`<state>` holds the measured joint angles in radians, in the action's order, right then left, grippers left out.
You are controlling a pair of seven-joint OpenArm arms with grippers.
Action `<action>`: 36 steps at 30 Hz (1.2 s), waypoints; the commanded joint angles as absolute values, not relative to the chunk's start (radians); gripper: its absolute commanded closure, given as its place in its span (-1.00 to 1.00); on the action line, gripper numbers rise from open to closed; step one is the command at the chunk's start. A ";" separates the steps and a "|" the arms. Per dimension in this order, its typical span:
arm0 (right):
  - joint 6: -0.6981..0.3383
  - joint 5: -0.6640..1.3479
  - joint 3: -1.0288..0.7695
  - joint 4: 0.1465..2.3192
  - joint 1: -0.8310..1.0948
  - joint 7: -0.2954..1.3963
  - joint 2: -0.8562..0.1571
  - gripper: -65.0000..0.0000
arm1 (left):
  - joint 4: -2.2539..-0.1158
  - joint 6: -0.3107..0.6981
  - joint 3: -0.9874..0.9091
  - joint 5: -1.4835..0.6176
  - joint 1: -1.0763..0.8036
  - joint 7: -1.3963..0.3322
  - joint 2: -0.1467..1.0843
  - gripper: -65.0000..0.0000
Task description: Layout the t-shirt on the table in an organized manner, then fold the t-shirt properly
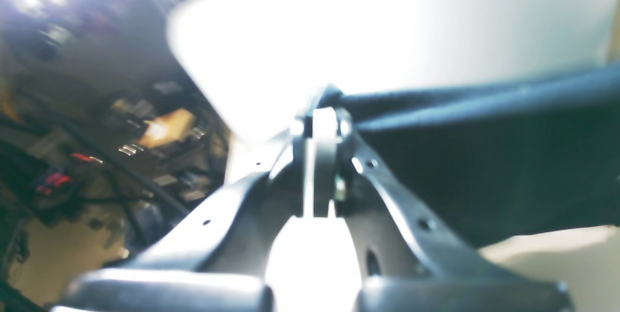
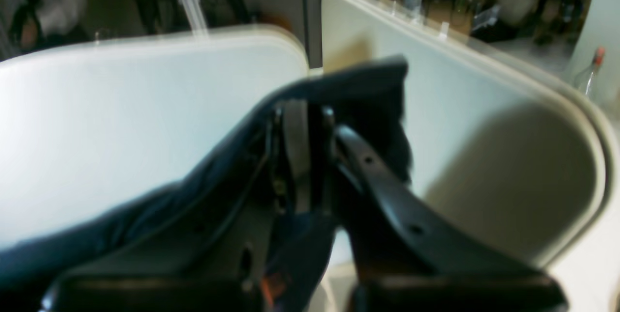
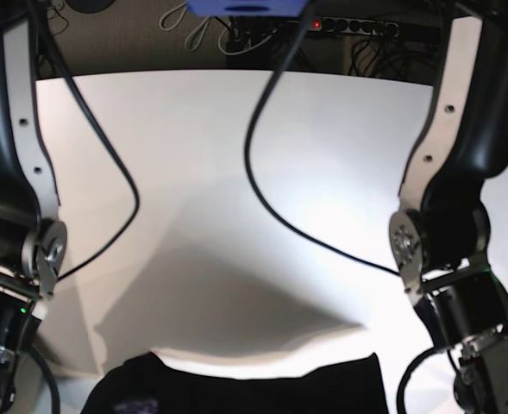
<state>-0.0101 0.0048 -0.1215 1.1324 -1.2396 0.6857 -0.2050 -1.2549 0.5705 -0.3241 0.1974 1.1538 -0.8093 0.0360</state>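
The t-shirt sits at the very bottom of the base view, a black strip stretched along the near edge of the white table, with a bit of purple print peeking out at its lower left. Both arms flank it, bent down at the elbows with the wrists dropping out of frame, so the base view doesn't show either gripper at all.

That's where the wrist cams help. The left gripper is clamped tight on a corner of the black cloth, which runs off taut to the right, lifted above the table surface. The right gripper is also pinched shut on the shirt, with fabric bunched over its tips and draping down to the lower left. A speck of orange print shows near the bottom of that view.

Both wrist views are pretty blurry. Cluttered floor and cables show past the table's curved edge.
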 commanded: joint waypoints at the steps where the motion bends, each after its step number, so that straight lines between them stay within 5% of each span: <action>1: -0.007 0.005 -0.136 1.202 -1.273 0.639 -0.214 1.00 | -1.287 0.570 -0.318 0.191 1.158 -0.796 0.033 1.00; 11: -0.008 0.019 -0.165 1.685 -0.604 0.671 -0.165 1.00 | -1.511 0.572 -0.323 0.193 0.684 -0.796 0.045 1.00; 17: -0.008 0.137 -0.234 1.787 -0.254 0.607 -0.065 1.00 | -1.613 0.572 -0.318 0.196 0.386 -0.797 0.056 1.00; 26: -0.008 0.140 -0.237 1.790 0.068 0.539 -0.019 1.00 | -1.633 0.572 -0.321 0.203 0.085 -0.797 0.120 1.00; 36: -0.008 0.140 -0.255 1.948 0.337 0.539 0.004 1.00 | -1.632 0.572 -0.335 0.203 -0.033 -0.797 0.217 1.00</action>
<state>-0.0063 0.1379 -0.2531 1.9244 0.3424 0.5678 0.0059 -1.6119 0.5789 -0.3294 0.2047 -0.0471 -0.8108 0.2085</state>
